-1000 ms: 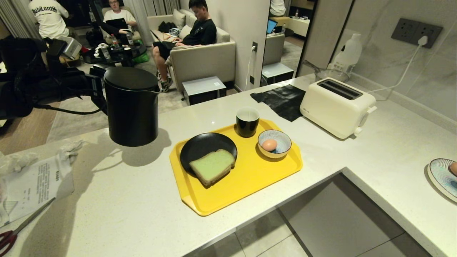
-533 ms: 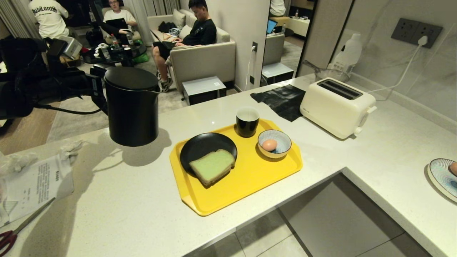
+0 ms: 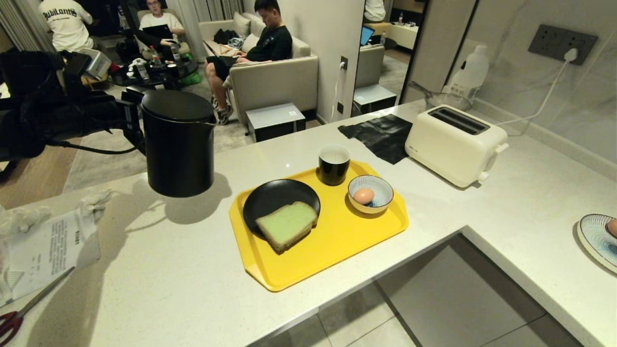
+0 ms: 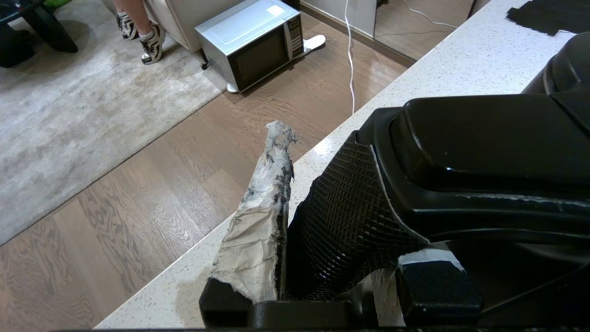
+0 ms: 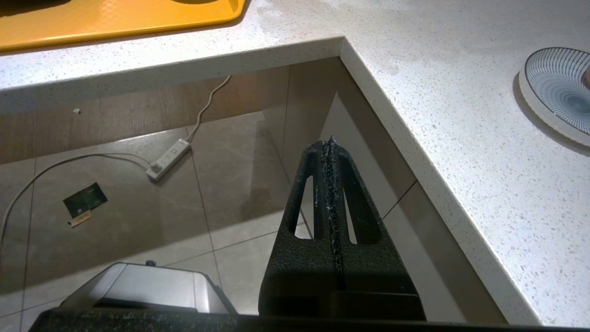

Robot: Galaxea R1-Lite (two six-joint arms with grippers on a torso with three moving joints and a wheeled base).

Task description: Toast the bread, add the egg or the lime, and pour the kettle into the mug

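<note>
my left gripper [image 4: 322, 258] is clamped on the handle of the kettle [image 3: 178, 144], which hangs above the counter [image 3: 168, 270]. off to its right sits the yellow tray [image 3: 337, 241]: the black plate [image 3: 270, 197] carries the bread [image 3: 287, 224], the striped bowl [image 3: 381, 193] cups the egg [image 3: 364, 195], and the mug [image 3: 334, 164] shows white inside. beyond is the toaster [image 3: 453, 142]. people sit in the room behind. only my right wrist view shows my right gripper [image 5: 329, 152], pressed closed and empty, low over floor tiles.
</note>
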